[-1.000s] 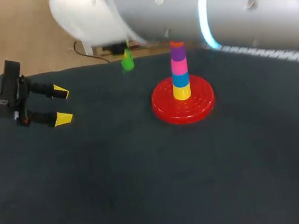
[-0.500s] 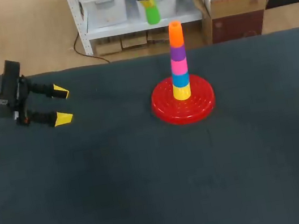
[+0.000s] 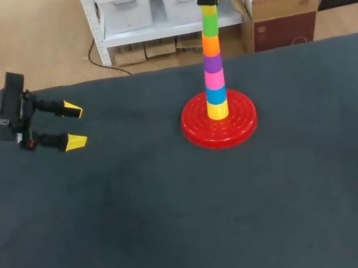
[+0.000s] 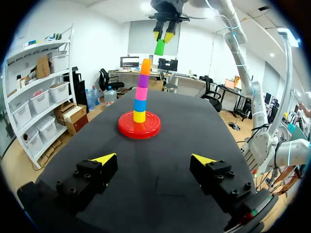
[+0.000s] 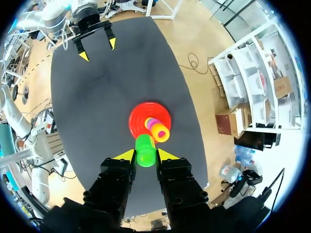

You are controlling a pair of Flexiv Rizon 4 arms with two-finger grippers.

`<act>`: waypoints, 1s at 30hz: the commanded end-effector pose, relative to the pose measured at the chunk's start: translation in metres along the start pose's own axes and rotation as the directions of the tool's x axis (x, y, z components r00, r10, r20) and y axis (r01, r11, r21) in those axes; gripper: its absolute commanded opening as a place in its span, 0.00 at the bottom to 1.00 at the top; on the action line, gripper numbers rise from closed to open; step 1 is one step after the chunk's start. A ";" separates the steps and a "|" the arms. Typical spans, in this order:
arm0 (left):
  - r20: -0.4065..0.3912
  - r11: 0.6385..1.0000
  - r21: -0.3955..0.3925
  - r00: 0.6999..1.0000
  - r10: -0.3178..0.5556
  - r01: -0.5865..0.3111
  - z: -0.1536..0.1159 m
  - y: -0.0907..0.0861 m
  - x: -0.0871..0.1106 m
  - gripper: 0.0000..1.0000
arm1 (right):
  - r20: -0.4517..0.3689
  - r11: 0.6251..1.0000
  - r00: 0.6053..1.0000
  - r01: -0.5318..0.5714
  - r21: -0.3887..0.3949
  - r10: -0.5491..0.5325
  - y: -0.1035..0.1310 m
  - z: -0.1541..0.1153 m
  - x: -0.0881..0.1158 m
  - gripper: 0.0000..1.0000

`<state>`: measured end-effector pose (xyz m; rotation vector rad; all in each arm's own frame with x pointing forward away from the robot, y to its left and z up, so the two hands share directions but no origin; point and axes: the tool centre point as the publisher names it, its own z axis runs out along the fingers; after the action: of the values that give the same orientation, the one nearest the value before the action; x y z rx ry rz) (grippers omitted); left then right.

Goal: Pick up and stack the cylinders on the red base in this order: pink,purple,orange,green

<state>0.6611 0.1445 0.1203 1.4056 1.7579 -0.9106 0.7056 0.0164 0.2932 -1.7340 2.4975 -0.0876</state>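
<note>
Green cylinder is what has changed: half a second ago it hung up and left of the stack, and now it lines up with the orange cylinder in the head view, but isn't over it yet. It seems well short of touching, since the left wrist view shows it higher than the stack and off to the right. Pink, purple and orange are on, so I judge only the final sideways shift and lowering remain. Left gripper sits low at the table's left, fingers spread, holding nothing. Farther off, right gripper points straight down, clamped on the green cylinder
</note>
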 end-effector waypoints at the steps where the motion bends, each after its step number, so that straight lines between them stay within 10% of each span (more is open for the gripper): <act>1: 0.003 1.000 0.000 1.000 0.003 -0.003 -0.001 0.000 0.001 1.00 | 0.053 1.000 0.999 -0.001 -0.001 0.001 -0.006 0.006 0.003 0.00; 30: 0.003 1.000 0.000 1.000 0.003 -0.003 -0.001 0.000 0.001 1.00 | -0.030 0.999 0.999 0.038 -0.031 -0.039 -0.035 0.019 -0.015 0.00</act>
<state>0.6611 0.1445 0.1203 1.4056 1.7579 -0.9106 0.7369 0.0153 0.2805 -1.7956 2.4857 -0.0920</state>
